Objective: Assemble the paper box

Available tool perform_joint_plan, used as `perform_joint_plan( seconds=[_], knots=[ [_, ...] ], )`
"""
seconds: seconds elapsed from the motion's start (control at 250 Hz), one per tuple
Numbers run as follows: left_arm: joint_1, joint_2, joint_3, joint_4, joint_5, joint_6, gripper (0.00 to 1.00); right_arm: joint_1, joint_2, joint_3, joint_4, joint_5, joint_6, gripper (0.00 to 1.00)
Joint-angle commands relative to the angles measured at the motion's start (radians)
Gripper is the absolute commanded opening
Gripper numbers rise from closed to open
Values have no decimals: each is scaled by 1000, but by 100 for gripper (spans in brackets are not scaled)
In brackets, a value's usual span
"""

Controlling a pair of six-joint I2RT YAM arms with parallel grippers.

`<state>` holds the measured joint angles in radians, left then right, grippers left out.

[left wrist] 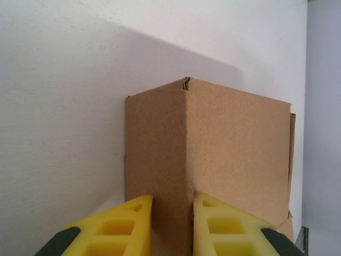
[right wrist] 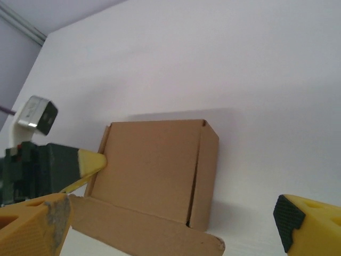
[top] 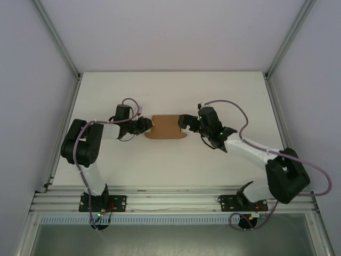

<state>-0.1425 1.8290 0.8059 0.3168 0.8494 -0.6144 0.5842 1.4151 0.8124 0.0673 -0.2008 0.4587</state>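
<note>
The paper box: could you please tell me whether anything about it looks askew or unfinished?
Yes. One flap of the box sticks out open, not folded shut, and a dark gap runs along the seam beside it. A small crumple shows at the top corner in the left wrist view.

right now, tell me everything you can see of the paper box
The paper box is plain brown cardboard, unmarked, folded into a small rectangular shape with one round-cornered flap lying open. It sits on the white table between the arms. The left pincer clamps one folded corner; the right pincer stands wide open at the flap end.
</note>
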Motion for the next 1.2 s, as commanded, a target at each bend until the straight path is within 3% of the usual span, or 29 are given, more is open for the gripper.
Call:
perform_joint_plan(
  seconds=[0.0, 0.148, 0.476, 0.672, 0.815, 0.879, 0.927, 0.951, 0.995, 1.059, 1.199],
  knots=[
    [14, 35, -34, 21, 10, -27, 17, -22, 78, 44, -51, -146, 73, 95],
    [23, 27, -44, 29, 22, -25, 17, -48, 193, 116, -63, -224, 65, 94],
    [24, 42, -32, -2, 16, 2, 16, -95, 413, 188, 179, -514, 180, 84],
    [24, 41, -27, 35, 43, 11, 17, -97, 480, 220, 323, -633, 253, 69],
    [23, 35, 15, 28, 75, 17, 20, -97, 487, 213, 409, -668, 306, 45],
    [23, 11, 29, 9, 64, 37, 22, -99, 469, 203, 403, -668, 311, 41],
    [23, -15, 44, -27, 46, 56, 28, -99, 450, 200, 373, -654, 302, 40],
    [23, -31, 54, -50, 34, 87, 35, -98, 441, 198, 351, -641, 296, 39],
    [22, -66, 69, -90, 15, 125, 57, -102, 420, 196, 304, -620, 288, 39],
    [17, -138, 88, -152, -35, 200, 98, -104, 384, 189, 243, -589, 309, 39],
    [-75, -337, 103, -283, -230, 535, 100, -121, 299, 220, -15, -508, 403, 35]
  ],
)
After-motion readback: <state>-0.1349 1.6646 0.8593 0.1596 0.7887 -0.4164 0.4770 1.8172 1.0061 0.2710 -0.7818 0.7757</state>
